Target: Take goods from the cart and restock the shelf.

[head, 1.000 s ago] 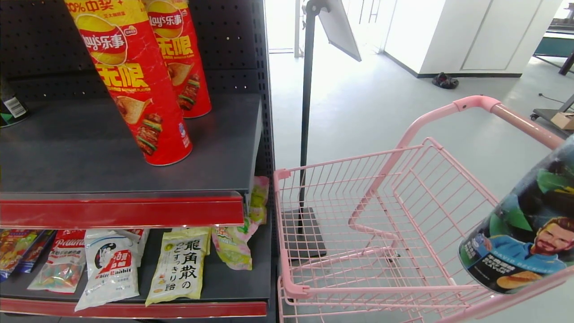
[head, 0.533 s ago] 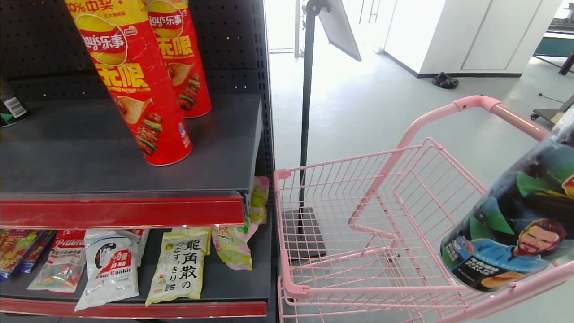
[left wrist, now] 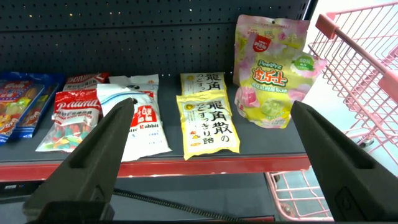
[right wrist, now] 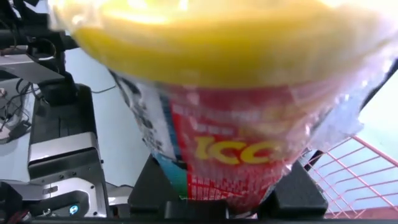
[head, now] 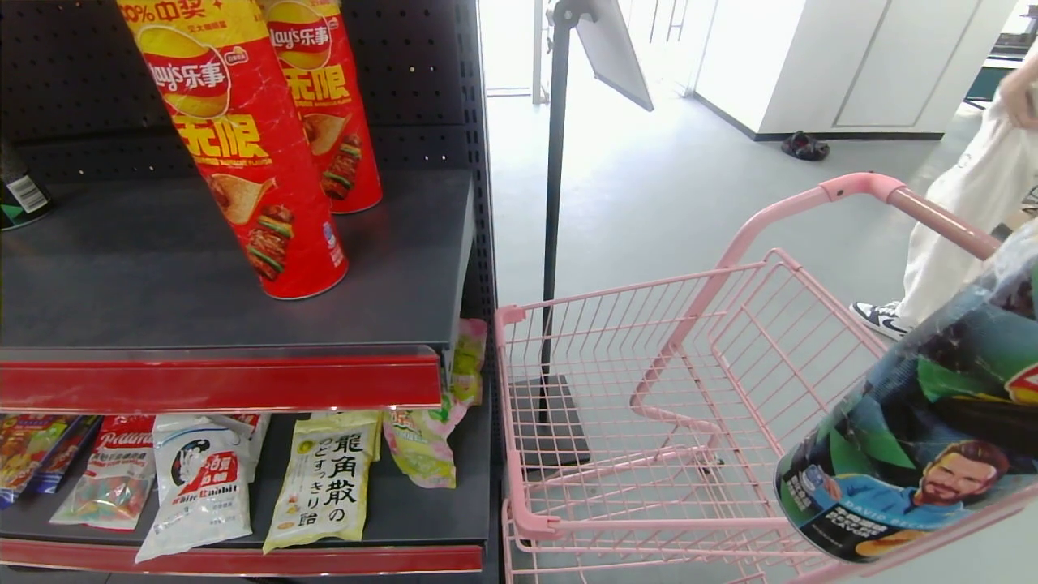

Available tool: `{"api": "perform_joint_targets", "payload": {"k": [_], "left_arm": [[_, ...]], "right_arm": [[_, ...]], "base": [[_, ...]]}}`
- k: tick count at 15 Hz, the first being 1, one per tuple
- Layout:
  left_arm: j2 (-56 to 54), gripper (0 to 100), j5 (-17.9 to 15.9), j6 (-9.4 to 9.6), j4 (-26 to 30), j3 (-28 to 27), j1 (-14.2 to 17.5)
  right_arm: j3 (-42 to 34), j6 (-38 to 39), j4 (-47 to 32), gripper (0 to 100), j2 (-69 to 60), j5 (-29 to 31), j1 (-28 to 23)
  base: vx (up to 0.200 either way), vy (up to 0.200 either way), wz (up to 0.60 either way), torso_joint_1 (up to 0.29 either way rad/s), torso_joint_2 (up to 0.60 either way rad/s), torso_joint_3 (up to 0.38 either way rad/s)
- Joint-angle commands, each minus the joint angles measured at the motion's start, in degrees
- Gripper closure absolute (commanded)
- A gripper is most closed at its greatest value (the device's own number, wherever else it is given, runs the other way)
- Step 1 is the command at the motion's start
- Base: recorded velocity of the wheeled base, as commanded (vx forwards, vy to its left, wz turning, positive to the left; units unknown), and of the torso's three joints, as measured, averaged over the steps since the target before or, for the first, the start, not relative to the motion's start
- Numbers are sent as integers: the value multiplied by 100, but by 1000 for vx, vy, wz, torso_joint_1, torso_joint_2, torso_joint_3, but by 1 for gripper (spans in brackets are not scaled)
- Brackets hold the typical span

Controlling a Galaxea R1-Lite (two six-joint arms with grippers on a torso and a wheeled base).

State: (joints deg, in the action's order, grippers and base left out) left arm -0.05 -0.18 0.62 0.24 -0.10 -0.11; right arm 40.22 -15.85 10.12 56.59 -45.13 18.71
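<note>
the right gripper (right wrist: 230, 190) was clamped on the dark chip can (head: 908, 462), its fingers pressed to either side of the can's body just under the yellow lid. the can hung tilted at the right of the head view, base low and turned toward the shelf, over the near right rim of the pink cart (head: 509, 422) and off its wire floor. the step in hand looked to be the carry from cart to shelf. done well, it would call for lifting the base clear of the cart rim before swinging across, and for bringing the can upright on the way. it could then be set on the bare dark board of the upper shelf (head: 162, 284), beside the two red chip cans (head: 243, 154), without nudging those tall, easily toppled cans. the glossy wrap suggested a firm grip until the base sat flat. the left gripper (left wrist: 211, 155) hung with its fingers spread wide, low before the lower shelf's candy bags (left wrist: 208, 124), well apart from the can and best kept out of its path. against the frame of a second before, the can had come leftward and lower over the cart, with more of it in view, while shelf, red cans and cart lay as they had.
</note>
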Motion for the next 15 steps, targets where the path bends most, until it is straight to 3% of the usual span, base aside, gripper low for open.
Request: {"api": "perform_joint_targets", "payload": {"k": [1,5,15], "left_arm": [[5,0,1,-1,2,1,2],[5,0,1,-1,2,1,2],[5,0,1,-1,2,1,2]], "right_arm": [[-58,29,131,100,54,22,-52],[65,38,166,100,98,13,-69],[92,38,157,100,-16,13,-131]], "base": [[0,0,0,0,0,0],[0,0,0,51,-138,-84],[0,0,0,217,-542,-328]]}}
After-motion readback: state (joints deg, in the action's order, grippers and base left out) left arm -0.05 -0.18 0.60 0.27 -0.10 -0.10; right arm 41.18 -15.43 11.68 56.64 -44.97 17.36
